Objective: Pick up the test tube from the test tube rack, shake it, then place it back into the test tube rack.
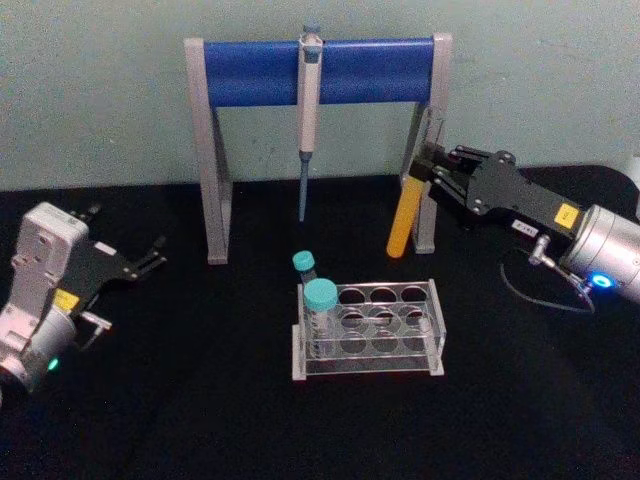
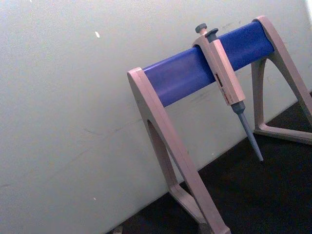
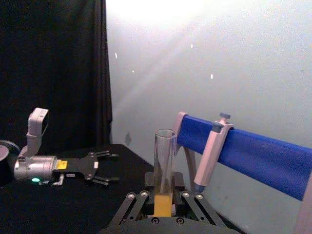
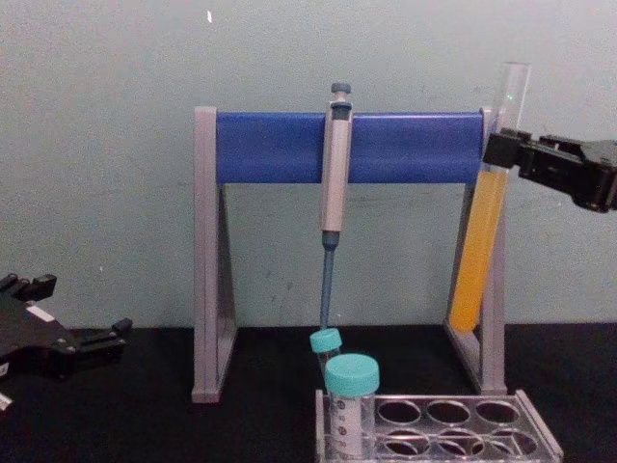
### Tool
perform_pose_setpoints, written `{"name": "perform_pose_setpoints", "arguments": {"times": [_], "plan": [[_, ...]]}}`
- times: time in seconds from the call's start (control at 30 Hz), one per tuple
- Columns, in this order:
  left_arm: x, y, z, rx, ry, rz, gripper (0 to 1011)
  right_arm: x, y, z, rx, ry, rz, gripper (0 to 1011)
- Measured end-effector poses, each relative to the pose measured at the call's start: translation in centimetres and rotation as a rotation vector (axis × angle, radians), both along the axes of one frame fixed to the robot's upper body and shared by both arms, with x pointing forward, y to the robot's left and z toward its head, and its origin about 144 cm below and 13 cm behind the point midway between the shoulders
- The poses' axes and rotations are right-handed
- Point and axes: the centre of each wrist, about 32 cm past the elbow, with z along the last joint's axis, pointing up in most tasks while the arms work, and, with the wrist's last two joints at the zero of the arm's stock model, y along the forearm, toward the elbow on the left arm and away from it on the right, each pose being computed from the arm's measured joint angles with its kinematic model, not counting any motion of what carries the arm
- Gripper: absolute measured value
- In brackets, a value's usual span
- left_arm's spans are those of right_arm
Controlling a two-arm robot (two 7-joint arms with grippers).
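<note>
Head view high, looking down on the table [image 1: 200, 400], chest view low, level, facing the pipette stand [image 4: 270, 147], right wrist view close behind the test tube [image 3: 165, 156], all four sharing that stand.

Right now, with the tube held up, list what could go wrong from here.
The test tube has no cap and leans in the right gripper; shaking could spill the orange liquid.
It appears close to the pipette stand leg; a swing might strike it.
On return, the teal-capped tubes in the test tube rack could be knocked.
The left gripper sits parked, open, at the left.
</note>
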Motion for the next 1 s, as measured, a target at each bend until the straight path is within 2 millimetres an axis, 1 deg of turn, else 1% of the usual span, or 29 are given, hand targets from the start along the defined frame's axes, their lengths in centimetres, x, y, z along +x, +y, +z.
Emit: {"name": "perform_pose_setpoints", "arguments": {"times": [0.5, 1.0], "plan": [[0.0, 0.0, 0.0, 0.0, 0.0, 0.0, 1001, 0.1, 0.4, -0.7, -0.016, 0.01, 0.03, 224], [0.0, 0.0, 0.0, 0.0, 0.0, 0.0, 1001, 0.2, 0.9, -2.4, -0.063, 0.04, 0.037, 224]]}}
